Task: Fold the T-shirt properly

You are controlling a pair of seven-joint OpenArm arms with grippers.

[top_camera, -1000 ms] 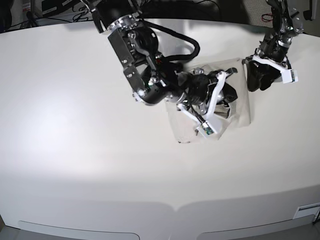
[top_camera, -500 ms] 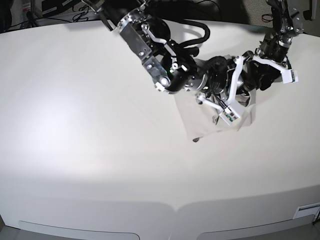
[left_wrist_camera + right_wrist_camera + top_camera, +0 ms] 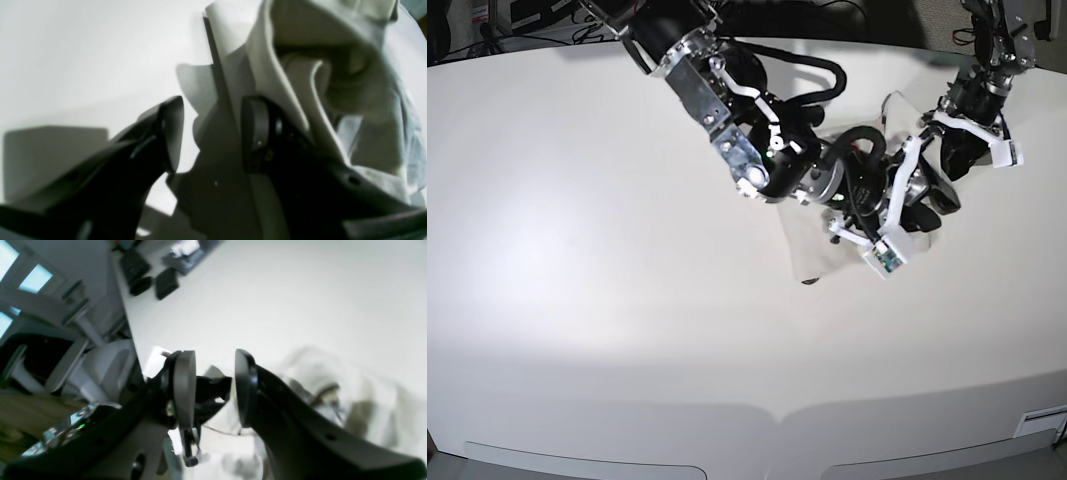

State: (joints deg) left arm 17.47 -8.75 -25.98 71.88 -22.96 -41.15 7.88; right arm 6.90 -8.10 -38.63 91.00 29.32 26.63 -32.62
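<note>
Since a second ago the right arm has risen a little and opened its pincer over the T-shirt (image 3: 812, 245) on the white bench (image 3: 577, 300). Nearest, the shirt's bunched lower edge lies flat. Beyond it the right pincer (image 3: 213, 390) stands parted, empty, well above the cloth. Farthest, at 2 o'clock, the left pincer (image 3: 210, 133) gapes released with a fabric fold (image 3: 267, 60) against one finger.

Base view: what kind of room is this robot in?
Probably a lab or office. A big white table holds only a T-shirt, cables and equipment crowd its far edge, and the right wrist view shows windows and dark gear.
</note>
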